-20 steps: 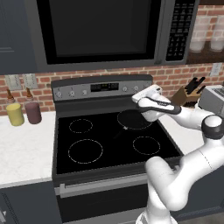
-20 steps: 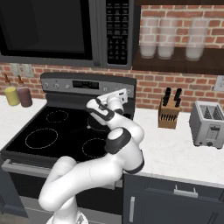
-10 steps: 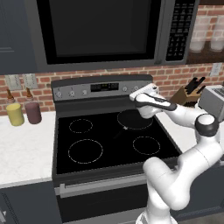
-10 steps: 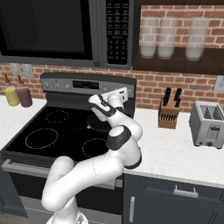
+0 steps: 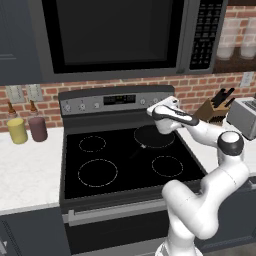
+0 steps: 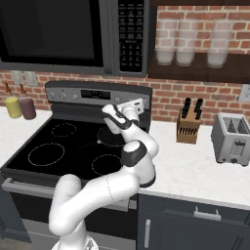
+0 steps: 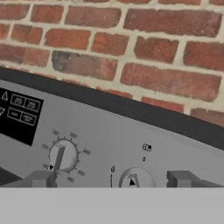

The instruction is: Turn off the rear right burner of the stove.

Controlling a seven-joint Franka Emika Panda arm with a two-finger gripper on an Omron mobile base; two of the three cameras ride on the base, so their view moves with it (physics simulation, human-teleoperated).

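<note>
The rear right burner (image 5: 154, 136) is covered by a dark pan at the back right of the stove (image 5: 120, 172). Just behind it, at the right end of the back panel (image 7: 100, 135), two knobs face the gripper (image 7: 114, 180). Its fingers (image 7: 40, 178) spread open, empty, straddling the rightmost knob (image 7: 132, 180), likely lining up to grip it. That knob is cut off at the bottom, but its dark pointer is visible.
</note>
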